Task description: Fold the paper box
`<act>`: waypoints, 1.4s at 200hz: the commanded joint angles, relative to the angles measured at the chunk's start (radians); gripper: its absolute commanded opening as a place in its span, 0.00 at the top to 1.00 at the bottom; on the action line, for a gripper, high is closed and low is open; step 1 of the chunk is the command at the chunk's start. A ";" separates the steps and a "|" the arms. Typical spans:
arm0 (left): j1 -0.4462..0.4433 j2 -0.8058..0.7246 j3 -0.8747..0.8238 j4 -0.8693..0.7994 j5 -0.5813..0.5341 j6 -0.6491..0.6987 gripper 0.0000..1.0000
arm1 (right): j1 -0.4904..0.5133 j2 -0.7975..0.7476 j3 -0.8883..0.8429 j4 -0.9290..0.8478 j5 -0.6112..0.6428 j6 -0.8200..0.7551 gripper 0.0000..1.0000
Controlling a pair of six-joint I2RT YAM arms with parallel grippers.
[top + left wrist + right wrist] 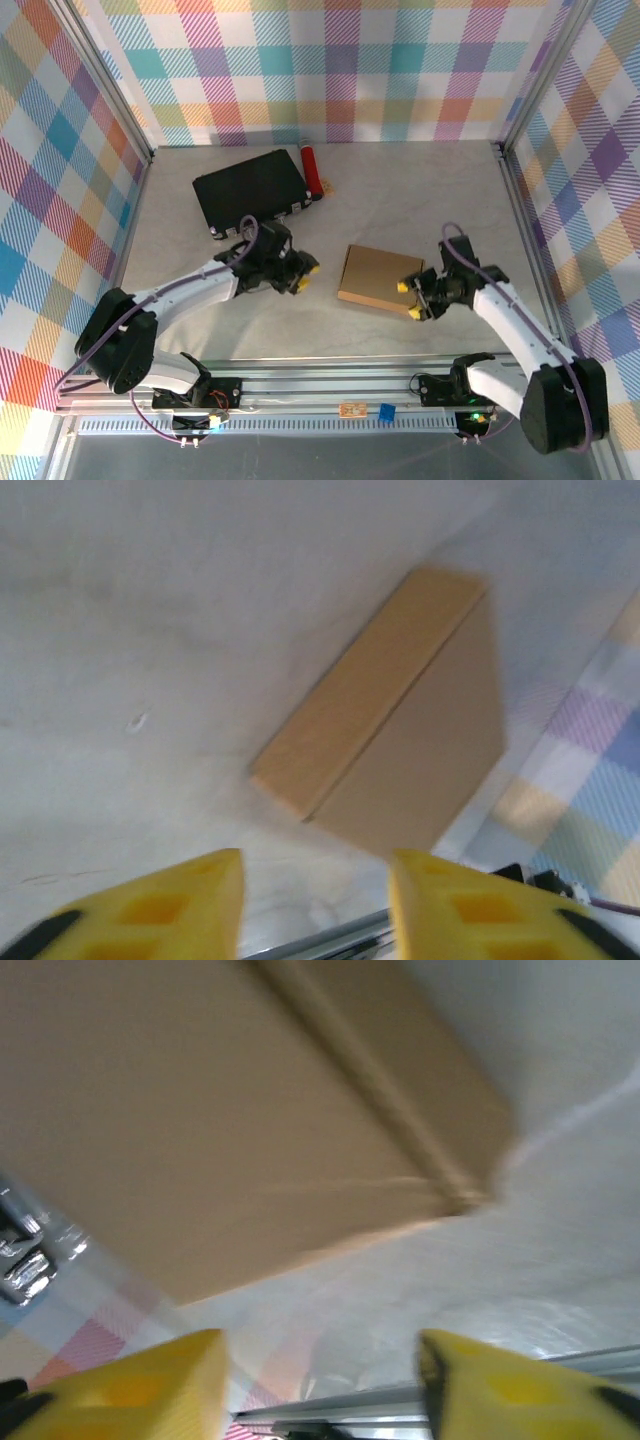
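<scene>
Here, listed from left to right across the worktop (420,200).

Left arm: extended from the near left corner towards the middle. The left fingers (310,268), yellow-tipped, are held over bare worktop, well apart from the paper box (378,278) and pointed towards it. In the left wrist view the left fingers (170,905) are seen moderately spread, with nothing between them; the paper box (390,720) lies ahead of them, one long side wall turned to the camera.

Black case (250,190): laid flat at the back, left of centre.

Red cylinder (310,170): laid just beside the case's right end.

Paper box: brown cardboard, closed into a shallow rectangular shape, laid flat on the worktop right of centre, between the two sets of fingers.

Right arm: bent in from the near right corner. The right fingers (403,287) are placed at the box's right edge; whether it is touched cannot be told. In the right wrist view the right fingers (140,1385) are seen spread wide and empty, and the paper box (230,1110) is seen close ahead of them, not between them.
</scene>
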 commanded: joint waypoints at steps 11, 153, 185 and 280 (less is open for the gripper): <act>0.158 -0.118 0.141 -0.228 -0.065 0.231 0.00 | -0.100 0.055 0.295 -0.116 0.105 -0.323 0.01; 0.355 -0.836 -0.244 -0.318 -0.918 1.058 0.00 | -0.078 0.023 -0.063 0.446 0.716 -0.871 0.01; 0.356 -0.941 -0.518 0.019 -0.898 1.206 0.00 | -0.075 0.022 -0.137 0.609 0.682 -0.996 0.01; 0.521 -0.204 -0.485 0.642 -0.653 1.214 0.00 | -0.108 0.363 -0.141 1.144 0.401 -1.230 0.01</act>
